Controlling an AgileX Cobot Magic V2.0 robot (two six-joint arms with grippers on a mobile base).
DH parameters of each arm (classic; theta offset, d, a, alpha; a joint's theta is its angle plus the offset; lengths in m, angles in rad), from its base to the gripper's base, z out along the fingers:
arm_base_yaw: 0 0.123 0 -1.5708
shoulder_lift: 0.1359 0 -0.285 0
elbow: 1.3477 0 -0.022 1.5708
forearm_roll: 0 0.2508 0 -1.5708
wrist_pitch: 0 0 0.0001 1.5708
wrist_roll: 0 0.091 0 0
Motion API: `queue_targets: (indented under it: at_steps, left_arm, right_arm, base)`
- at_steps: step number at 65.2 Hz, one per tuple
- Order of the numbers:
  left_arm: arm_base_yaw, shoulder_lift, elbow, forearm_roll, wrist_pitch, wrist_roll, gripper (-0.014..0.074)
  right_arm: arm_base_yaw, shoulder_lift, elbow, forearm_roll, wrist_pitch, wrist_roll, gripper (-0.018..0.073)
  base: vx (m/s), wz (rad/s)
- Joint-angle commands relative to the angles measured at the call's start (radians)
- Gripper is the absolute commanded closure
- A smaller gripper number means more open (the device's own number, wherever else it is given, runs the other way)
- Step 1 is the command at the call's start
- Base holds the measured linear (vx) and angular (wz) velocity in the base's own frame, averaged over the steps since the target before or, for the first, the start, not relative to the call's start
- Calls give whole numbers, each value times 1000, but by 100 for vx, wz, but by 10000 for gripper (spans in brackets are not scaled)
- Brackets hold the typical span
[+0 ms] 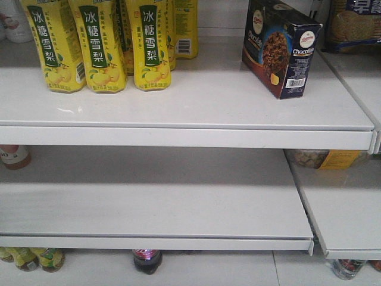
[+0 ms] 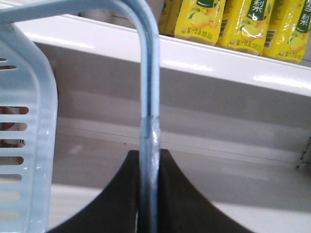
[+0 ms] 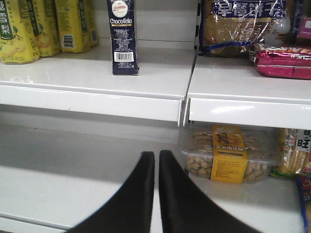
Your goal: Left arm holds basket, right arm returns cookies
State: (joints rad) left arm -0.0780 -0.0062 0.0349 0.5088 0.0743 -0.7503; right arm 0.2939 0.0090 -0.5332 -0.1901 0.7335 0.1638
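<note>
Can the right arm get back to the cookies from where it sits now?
Probably yes. The cookies stand upright near the top shelf's front edge, with open shelf in front. The right gripper sits lower, jaws nearly shut and empty, so it would need to rise and open first.

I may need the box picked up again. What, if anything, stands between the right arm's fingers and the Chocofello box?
Nothing visible does. The Chocofello box stands alone on the upper shelf, above the fingers.

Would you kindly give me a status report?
Left gripper shut on basket handle. Right gripper shut, empty. Cookies upright on top shelf. Nothing in the way.
</note>
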Motion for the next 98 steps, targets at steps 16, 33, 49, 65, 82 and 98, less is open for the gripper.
queue_targets:
  at_steps: [16, 33, 49, 65, 82, 98]
  left_arm:
    - [2, -17, -38, 13, -106, 21, 596]
    - [0, -17, -38, -133, -137, 194, 596]
    - [0, -18, -30, -518, -86, 710, 596]
    - [0, -18, -29, -571, 14, 808, 596]
    - [0, -18, -29, -571, 12, 804, 596]
    - [0, -18, -29, -526, 4, 672, 596]
  right_arm:
    - [-4, 17, -21, -8, -70, -3, 570]
    - [-4, 17, -21, -8, -70, -3, 570]
    - [-4, 17, -21, -8, -70, -3, 570]
    - [-4, 17, -21, -8, -70, -3, 570]
    - [-4, 17, -21, -8, -70, -3, 570]
    - [-4, 17, -21, -8, -70, -3, 570]
  base:
    - [0, 0]
    - [0, 0]
    - [0, 0]
    - [0, 0]
    - [0, 0]
    - [0, 0]
